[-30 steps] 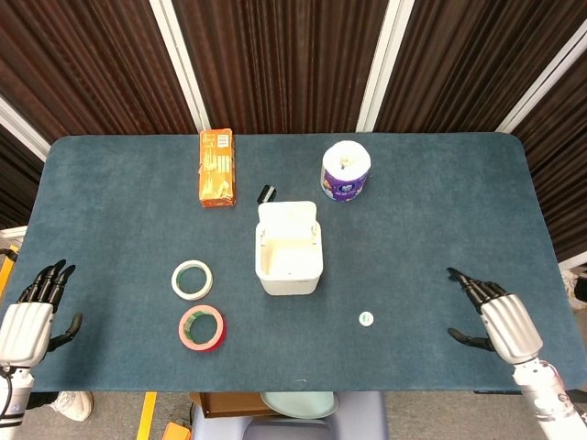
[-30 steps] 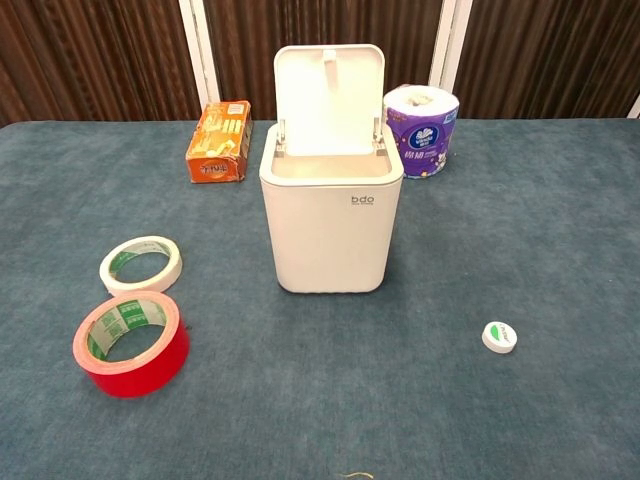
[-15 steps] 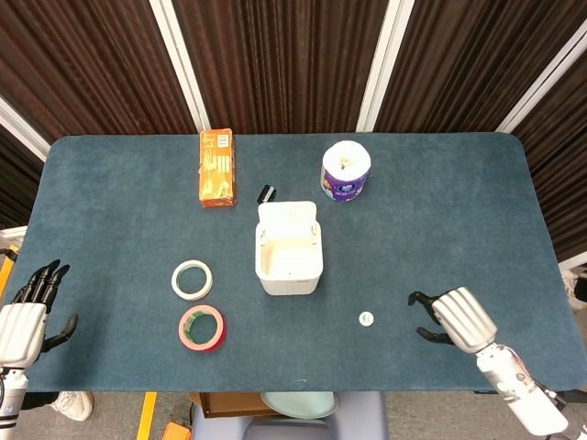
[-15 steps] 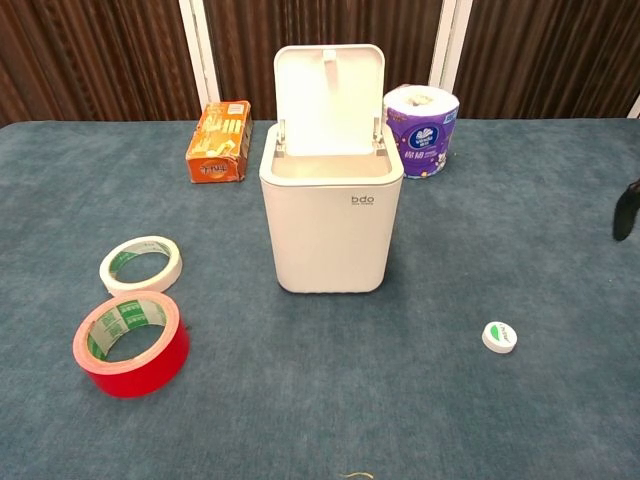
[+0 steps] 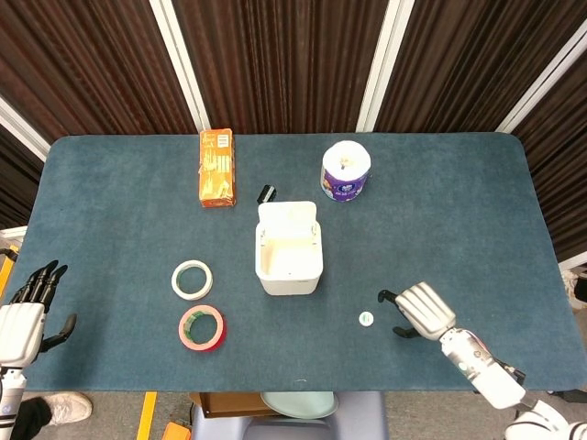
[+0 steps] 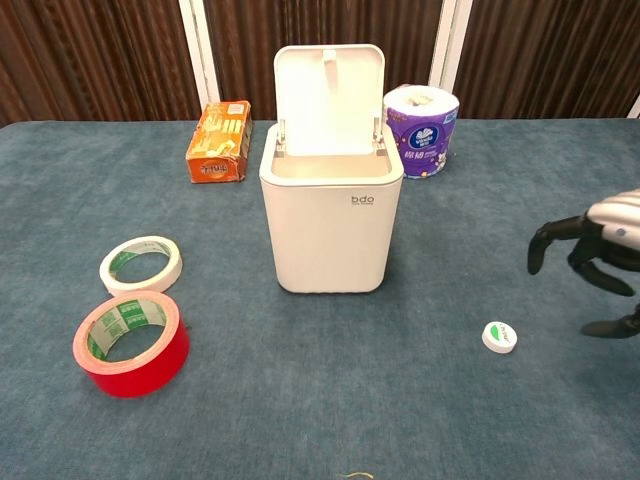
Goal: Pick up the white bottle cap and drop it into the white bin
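The white bottle cap [image 5: 366, 319] [image 6: 499, 337] lies on the blue table, right of and nearer than the white bin [image 5: 289, 248] [image 6: 332, 210], whose lid stands open. My right hand [image 5: 421, 310] [image 6: 597, 256] hovers just right of the cap, fingers spread and curved downward, holding nothing. My left hand [image 5: 25, 313] stays at the table's left front edge, fingers apart and empty; the chest view does not show it.
A white tape ring [image 5: 192, 280] [image 6: 141, 263] and a red tape roll [image 5: 201, 327] [image 6: 131, 342] lie left of the bin. An orange box [image 5: 216, 167] [image 6: 219, 140], a small black object [image 5: 267, 193] and a purple-wrapped paper roll [image 5: 346, 170] [image 6: 422, 116] sit behind it.
My right hand has moved left across the table toward the cap and entered the chest view. The left hand has stayed in place. The cap and bin have not moved.
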Robot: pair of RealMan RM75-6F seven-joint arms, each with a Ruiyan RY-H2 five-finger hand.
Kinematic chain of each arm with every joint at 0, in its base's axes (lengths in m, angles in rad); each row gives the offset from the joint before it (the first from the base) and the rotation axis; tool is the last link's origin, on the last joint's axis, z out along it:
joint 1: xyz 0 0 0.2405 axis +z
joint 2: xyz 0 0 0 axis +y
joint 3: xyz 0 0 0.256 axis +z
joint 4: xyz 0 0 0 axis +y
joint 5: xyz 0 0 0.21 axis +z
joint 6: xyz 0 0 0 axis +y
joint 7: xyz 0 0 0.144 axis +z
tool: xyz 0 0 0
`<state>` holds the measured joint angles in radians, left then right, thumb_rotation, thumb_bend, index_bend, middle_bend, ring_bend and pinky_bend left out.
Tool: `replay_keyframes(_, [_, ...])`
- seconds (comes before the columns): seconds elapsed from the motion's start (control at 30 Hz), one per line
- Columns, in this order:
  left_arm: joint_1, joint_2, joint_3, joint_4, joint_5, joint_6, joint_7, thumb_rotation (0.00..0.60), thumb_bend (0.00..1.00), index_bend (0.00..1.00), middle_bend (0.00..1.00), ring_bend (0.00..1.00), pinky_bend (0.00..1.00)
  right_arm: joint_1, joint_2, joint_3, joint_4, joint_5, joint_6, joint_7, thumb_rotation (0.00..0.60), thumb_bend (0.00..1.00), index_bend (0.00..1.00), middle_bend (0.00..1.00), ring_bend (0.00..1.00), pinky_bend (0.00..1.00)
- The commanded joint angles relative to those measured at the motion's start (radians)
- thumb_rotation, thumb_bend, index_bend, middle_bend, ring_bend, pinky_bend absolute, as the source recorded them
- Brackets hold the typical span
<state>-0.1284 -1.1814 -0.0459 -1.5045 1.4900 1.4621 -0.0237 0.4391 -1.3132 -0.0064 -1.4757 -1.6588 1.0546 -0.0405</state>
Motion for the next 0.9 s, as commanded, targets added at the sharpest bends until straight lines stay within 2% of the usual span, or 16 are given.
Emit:
replay_keyframes(0.03, [0.000, 0.001, -0.001, 0.001, -0.001, 0.000, -0.001, 0.600, 0.40, 0.04, 0.01, 0.08, 0.25, 0.020, -0.032, -0.002, 0.032, 0.012, -0.024, 0.017, 0.600, 0.27, 0.49, 0.90, 1.00, 1.00])
replay_keyframes(0.47, [0.001, 0.005, -0.001, -0.004, -0.003, -0.003, -0.002, 0.600, 0.40, 0.06, 0.03, 0.09, 0.25, 0.063, -0.111, -0.007, 0.122, 0.033, -0.068, 0.057, 0.600, 0.29, 0.54, 0.90, 1.00, 1.00])
replay_keyframes(0.9, [0.005, 0.012, -0.005, -0.014, -0.018, -0.005, 0.009, 0.600, 0.40, 0.10, 0.05, 0.10, 0.25, 0.121, -0.197, -0.002, 0.221, 0.058, -0.116, 0.149, 0.600, 0.31, 0.56, 0.90, 1.00, 1.00])
